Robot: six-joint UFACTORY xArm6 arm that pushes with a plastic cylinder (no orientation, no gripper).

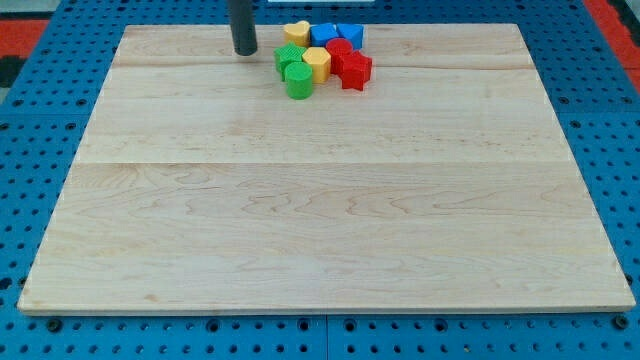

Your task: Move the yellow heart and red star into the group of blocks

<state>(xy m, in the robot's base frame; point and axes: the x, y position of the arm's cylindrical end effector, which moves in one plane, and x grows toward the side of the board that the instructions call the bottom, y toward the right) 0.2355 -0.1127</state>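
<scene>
All the blocks sit in one tight cluster near the view's top, a little right of centre. The yellow heart (pixel 296 33) is at the cluster's top left, touching a blue block (pixel 323 34). The red star (pixel 354 69) is at the cluster's lower right, against a second red block (pixel 339 49). A yellow hexagon block (pixel 317 63) sits in the middle, with a green block (pixel 288 56) and a green cylinder (pixel 298 81) on the left and another blue block (pixel 349 34) at the top right. My tip (pixel 245 50) rests on the board just left of the cluster, apart from it.
The wooden board (pixel 320 200) lies on a blue perforated table (pixel 30 150). The cluster is close to the board's top edge.
</scene>
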